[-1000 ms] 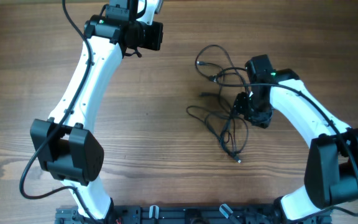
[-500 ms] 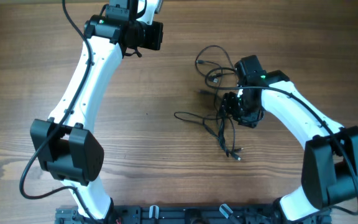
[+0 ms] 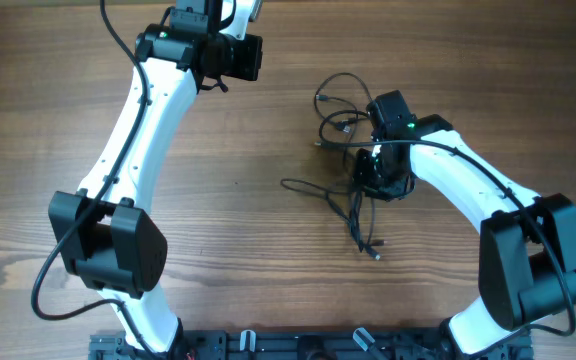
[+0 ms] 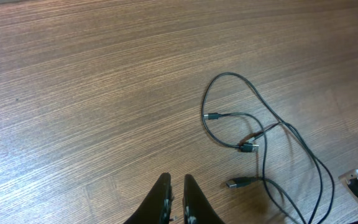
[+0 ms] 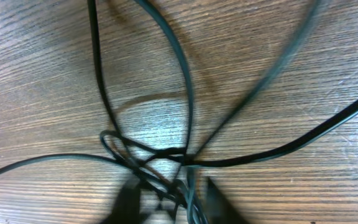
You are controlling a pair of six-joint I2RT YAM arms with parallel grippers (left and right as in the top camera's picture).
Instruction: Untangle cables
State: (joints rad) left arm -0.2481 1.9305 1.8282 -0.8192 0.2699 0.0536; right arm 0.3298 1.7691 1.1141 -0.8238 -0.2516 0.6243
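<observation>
We set the right hand astride the thin black cables at their knot, to part it; grip indeterminate. The left hand idles closed, empty.

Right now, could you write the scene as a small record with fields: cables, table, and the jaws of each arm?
cables: thin black strands, tangled in one pile on the right side
table: brown wood
left jaws: shut, empty, far from the pile
right jaws: low at the pile, strands between them; grip unclear
task state: not yet untangled
</observation>
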